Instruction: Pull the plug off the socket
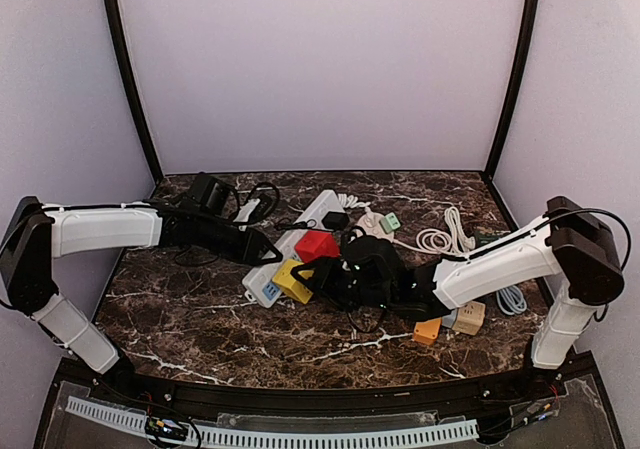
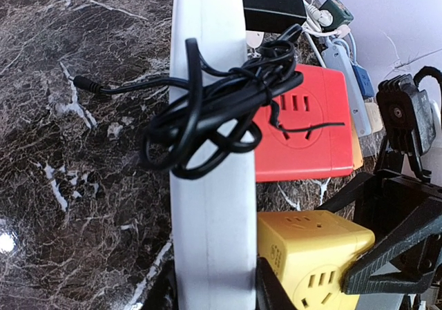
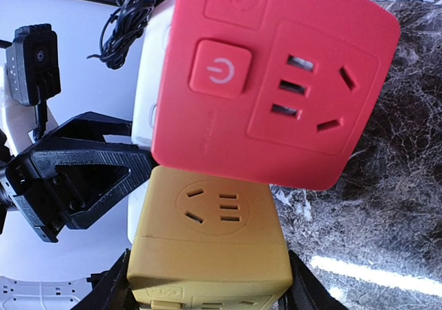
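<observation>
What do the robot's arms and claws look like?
The left arm and right arm have white tubular links and black joints. The left claw and right claw are black, with wedge-shaped fingers. A black cable loops over the right elbow.

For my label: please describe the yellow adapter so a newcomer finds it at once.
Find the long white power strip slanting across the middle of the marble table. At its near end sit two cube adapters. Yours is the yellow adapter in the right claw, nearer the front edge than the red adapter.
</observation>
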